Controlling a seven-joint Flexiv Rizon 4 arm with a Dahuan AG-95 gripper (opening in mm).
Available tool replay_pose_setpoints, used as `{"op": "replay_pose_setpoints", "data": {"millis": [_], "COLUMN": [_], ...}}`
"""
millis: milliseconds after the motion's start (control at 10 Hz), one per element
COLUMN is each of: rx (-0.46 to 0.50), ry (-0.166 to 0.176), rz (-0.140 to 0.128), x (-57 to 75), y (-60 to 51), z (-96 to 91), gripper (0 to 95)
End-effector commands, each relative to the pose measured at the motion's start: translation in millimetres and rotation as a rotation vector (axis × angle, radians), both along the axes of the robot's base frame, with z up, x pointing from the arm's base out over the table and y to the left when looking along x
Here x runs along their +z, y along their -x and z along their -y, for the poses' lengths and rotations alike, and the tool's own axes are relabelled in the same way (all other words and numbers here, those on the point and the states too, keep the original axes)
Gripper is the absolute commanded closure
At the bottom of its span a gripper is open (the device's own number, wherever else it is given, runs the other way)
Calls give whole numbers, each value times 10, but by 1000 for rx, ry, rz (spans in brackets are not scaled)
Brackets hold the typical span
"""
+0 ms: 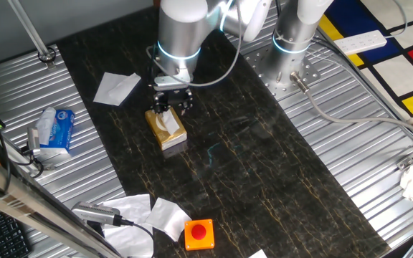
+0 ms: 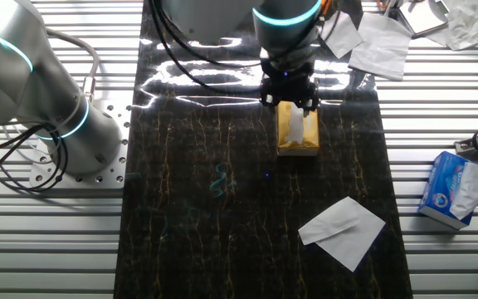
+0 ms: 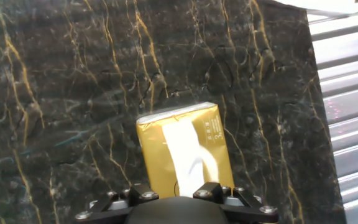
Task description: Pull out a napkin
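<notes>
The jaws are apart; the gripper (image 1: pixel 171 101) has its fingertips over the tan-gold box (image 3: pixel 185 152). The napkin (image 3: pixel 188 152) shows in the box's slot on the dark worktop (image 2: pixel 222 216).

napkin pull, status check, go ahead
Gripper above the gold tissue box, jaws open. Napkin tuft in slot, not gripped. Nothing in the way.

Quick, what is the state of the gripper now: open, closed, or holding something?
Gripper: open. It hangs right over one end of the tan-gold tissue box, above the napkin in the slot, and its fingertips are apart.
</notes>
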State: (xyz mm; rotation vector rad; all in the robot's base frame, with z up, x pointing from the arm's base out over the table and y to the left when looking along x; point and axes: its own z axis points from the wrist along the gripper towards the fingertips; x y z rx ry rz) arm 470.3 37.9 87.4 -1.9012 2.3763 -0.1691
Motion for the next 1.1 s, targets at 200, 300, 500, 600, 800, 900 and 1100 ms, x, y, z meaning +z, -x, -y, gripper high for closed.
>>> {"op": "replay_pose_setpoints", "data": {"millis": [200, 300, 500, 600, 800, 900, 1100], "rx": [10, 14, 14, 12, 14, 15, 18], "ry": [4, 5, 8, 7, 0, -4, -17], "rz": [-37, -43, -45, -48, -59, -65, -82], "x": [26, 24, 0, -15, -27, -22, -19], "y": [2, -19, -43, -48, -56, -62, -72], "z": [-10, -18, -27, -27, -27, -29, -33], "gripper": [380, 380, 380, 380, 380, 380, 380]}}
